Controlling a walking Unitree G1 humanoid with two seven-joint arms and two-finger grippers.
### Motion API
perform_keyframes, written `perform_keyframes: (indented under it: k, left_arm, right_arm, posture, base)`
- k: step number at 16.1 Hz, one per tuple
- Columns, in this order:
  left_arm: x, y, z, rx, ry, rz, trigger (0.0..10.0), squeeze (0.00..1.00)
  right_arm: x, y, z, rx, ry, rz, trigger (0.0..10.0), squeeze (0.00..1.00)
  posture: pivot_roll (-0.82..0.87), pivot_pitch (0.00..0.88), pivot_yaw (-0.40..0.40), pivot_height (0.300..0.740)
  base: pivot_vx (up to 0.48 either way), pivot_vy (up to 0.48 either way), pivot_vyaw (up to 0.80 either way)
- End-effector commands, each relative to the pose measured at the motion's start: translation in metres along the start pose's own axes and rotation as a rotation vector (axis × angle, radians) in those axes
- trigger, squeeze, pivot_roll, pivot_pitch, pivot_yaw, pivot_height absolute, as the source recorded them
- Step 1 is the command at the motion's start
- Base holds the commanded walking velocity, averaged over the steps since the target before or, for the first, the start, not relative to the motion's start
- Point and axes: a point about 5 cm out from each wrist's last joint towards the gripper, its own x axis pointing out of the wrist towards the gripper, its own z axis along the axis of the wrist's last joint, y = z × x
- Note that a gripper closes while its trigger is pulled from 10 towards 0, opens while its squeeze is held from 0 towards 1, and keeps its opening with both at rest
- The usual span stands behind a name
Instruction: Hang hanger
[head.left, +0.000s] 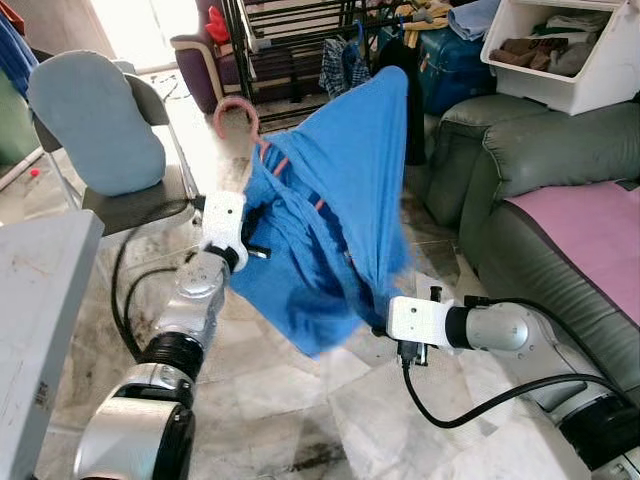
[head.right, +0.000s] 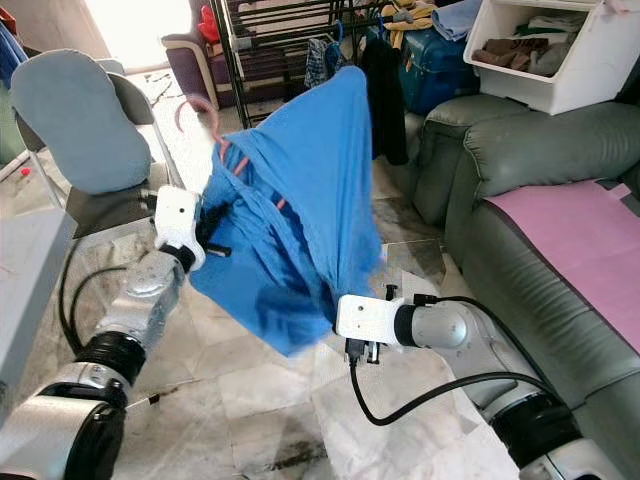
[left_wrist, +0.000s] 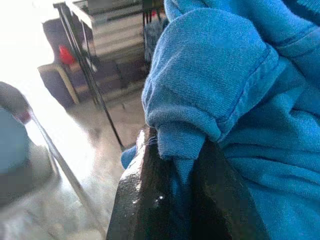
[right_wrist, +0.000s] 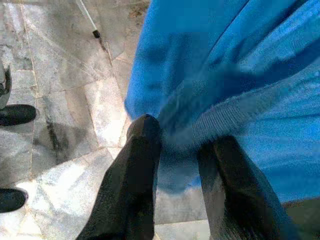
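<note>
A blue garment (head.left: 340, 200) hangs on a pink hanger whose hook (head.left: 236, 108) sticks up at the upper left of the cloth; pink hanger arms (head.left: 278, 165) peek out at the neckline. My left gripper (head.left: 256, 226) is pushed into the garment's left side, shut on a fold of blue cloth (left_wrist: 180, 135). Lower right, my right gripper (head.left: 376, 322) has its two black fingers open at the garment's bottom hem (right_wrist: 200, 135), so the cloth hangs loose between both arms above the marble floor.
A black clothes rack (head.left: 300, 40) stands behind the garment. There is a chair with a grey-blue cushion (head.left: 95, 120) to the left, a white table edge (head.left: 40, 290) at near left, and a green sofa (head.left: 540, 160) with a pink cover on the right. Dark shoes (right_wrist: 15, 114) rest on the floor.
</note>
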Motion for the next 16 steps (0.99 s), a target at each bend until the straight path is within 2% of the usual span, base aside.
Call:
perform_keyframes:
  k: [1, 2, 4, 6, 7, 8, 9, 10, 11, 12, 14, 15, 16]
  left_arm:
    - [0.003, 0.009, 0.017, 0.003, -0.078, 0.047, 0.0, 0.0]
    - [0.001, 0.014, 0.011, -0.012, -0.049, 0.076, 0.0, 0.0]
    - [-0.001, 0.022, 0.009, 0.011, -0.035, 0.12, 0.0, 0.0]
    - [-0.004, 0.031, 0.006, 0.031, -0.017, 0.182, 1.5, 0.0]
    - [-0.005, 0.035, 0.004, 0.01, -0.006, 0.218, 2.0, 0.0]
    - [-0.006, 0.039, 0.002, -0.011, 0.006, 0.244, 1.4, 0.0]
    - [-0.006, 0.038, 0.001, -0.008, 0.003, 0.223, 0.4, 0.0]
    - [-0.006, 0.035, 0.001, 0.014, -0.007, 0.196, 0.4, 0.0]
    - [-0.007, 0.031, 0.003, 0.093, -0.029, 0.139, 0.0, 0.0]
    - [-0.01, 0.023, -0.001, 0.205, -0.037, 0.029, 0.0, 0.0]
    - [-0.02, 0.019, -0.011, 0.408, -0.032, -0.14, 0.0, 0.0]
    - [-0.024, 0.019, -0.014, 0.45, -0.029, -0.183, 0.0, 0.0]
    - [-0.028, 0.022, -0.018, 0.545, -0.014, -0.219, 0.0, 0.0]
  right_arm:
    - [-0.002, -0.004, 0.0, -0.01, -0.005, 0.008, 10.0, 1.0]
    - [-0.004, -0.013, 0.003, -0.014, -0.018, -0.038, 10.0, 1.0]
    - [-0.001, -0.007, 0.002, -0.009, -0.018, 0.015, 10.0, 1.0]
    - [0.0, -0.002, 0.005, -0.022, -0.031, 0.046, 10.0, 1.0]
    - [0.001, -0.01, 0.007, -0.022, -0.039, -0.019, 10.0, 1.0]
    - [0.001, -0.022, 0.007, -0.014, -0.042, -0.116, 10.0, 1.0]
    - [0.0, -0.028, 0.009, -0.008, -0.069, -0.152, 10.0, 1.0]
    - [-0.001, -0.027, 0.012, 0.004, -0.1, -0.131, 10.0, 1.0]
    - [-0.004, -0.027, 0.016, 0.014, -0.135, -0.106, 10.0, 1.0]
    - [-0.013, -0.036, 0.021, 0.042, -0.179, -0.102, 10.0, 1.0]
    - [-0.031, -0.058, 0.019, 0.015, -0.169, -0.125, 10.0, 1.0]
    - [-0.036, -0.063, 0.019, 0.008, -0.167, -0.127, 10.0, 1.0]
    - [-0.044, -0.071, 0.023, 0.016, -0.187, -0.124, 10.0, 1.0]
  posture:
    - [-0.18, 0.0, 0.073, 0.736]
    - [-0.18, 0.0, 0.073, 0.736]
    - [-0.18, 0.0, 0.069, 0.736]
    - [-0.18, 0.0, 0.07, 0.736]
    - [-0.18, 0.0, 0.07, 0.736]
    - [-0.18, 0.0, 0.071, 0.736]
    - [-0.18, 0.0, 0.073, 0.736]
    - [-0.18, 0.0, 0.073, 0.736]
    - [-0.18, 0.0, 0.073, 0.736]
    - [-0.18, 0.0, 0.073, 0.736]
    - [-0.18, 0.0, 0.077, 0.736]
    - [-0.18, 0.0, 0.077, 0.736]
    - [-0.18, 0.0, 0.076, 0.736]
  base:
    - [0.0, 0.0, 0.0]
    - [0.0, 0.0, 0.0]
    - [0.0, 0.0, 0.0]
    - [0.0, 0.0, 0.0]
    - [0.0, 0.0, 0.0]
    - [0.0, 0.0, 0.0]
    - [0.0, 0.0, 0.0]
    - [0.0, 0.0, 0.0]
    - [0.0, 0.0, 0.0]
    - [0.0, 0.0, 0.0]
    - [0.0, 0.0, 0.0]
    - [0.0, 0.0, 0.0]
    - [0.0, 0.0, 0.0]
